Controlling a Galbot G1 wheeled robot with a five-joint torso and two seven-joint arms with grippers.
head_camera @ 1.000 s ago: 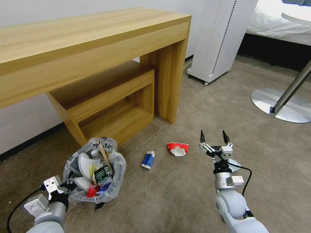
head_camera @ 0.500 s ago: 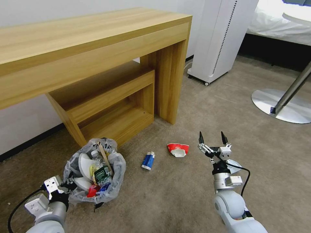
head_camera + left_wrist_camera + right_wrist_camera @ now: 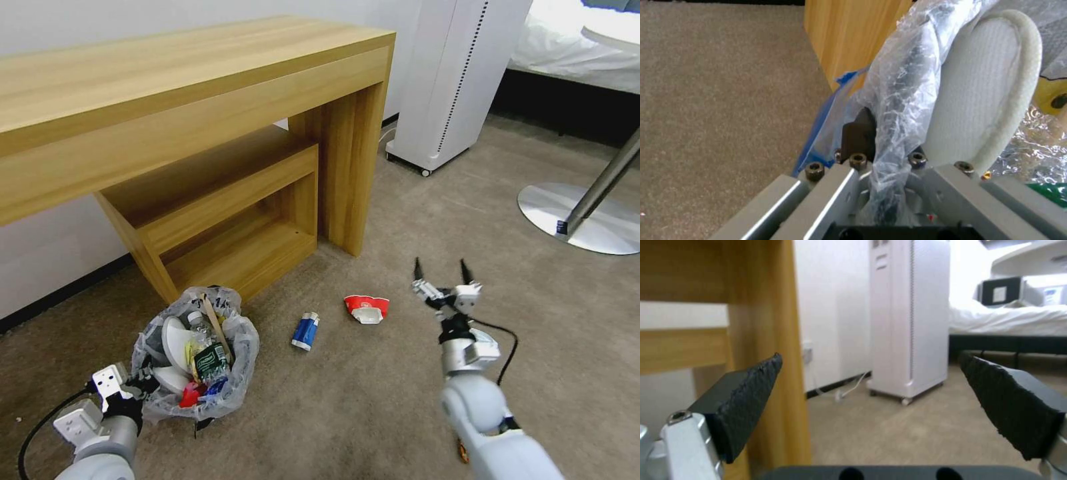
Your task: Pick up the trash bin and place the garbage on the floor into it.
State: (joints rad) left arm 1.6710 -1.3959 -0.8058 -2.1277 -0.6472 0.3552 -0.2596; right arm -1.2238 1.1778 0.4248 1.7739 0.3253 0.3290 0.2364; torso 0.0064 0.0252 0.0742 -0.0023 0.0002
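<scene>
Holding the trash bin [image 3: 197, 353] by its near rim, the left gripper [image 3: 137, 385] is pinched tight on the plastic bag and the edge under it. That grip looks meant to keep the bin steady and ready to carry. The bin sits on the floor [image 3: 373, 400] at the near left, just in front of the low wooden shelf [image 3: 220, 213]. It is already stuffed with a white slipper [image 3: 982, 96], a small bottle [image 3: 198, 321], a wooden stick [image 3: 217, 327] and wrappers.

The right gripper [image 3: 441, 273] hangs above the carpet on the right, with its two black fingers [image 3: 746, 400] spread wide and nothing between them. It points far, toward the white tower unit [image 3: 453, 80].

Several bits of garbage lie loose. The red paper [image 3: 366, 308] is near the right gripper, just to its left and lower down. The blue-white tube [image 3: 305, 330] is further left, between the red paper and the bin. I think the open fingers are ready for the red paper, since it is closest.
</scene>
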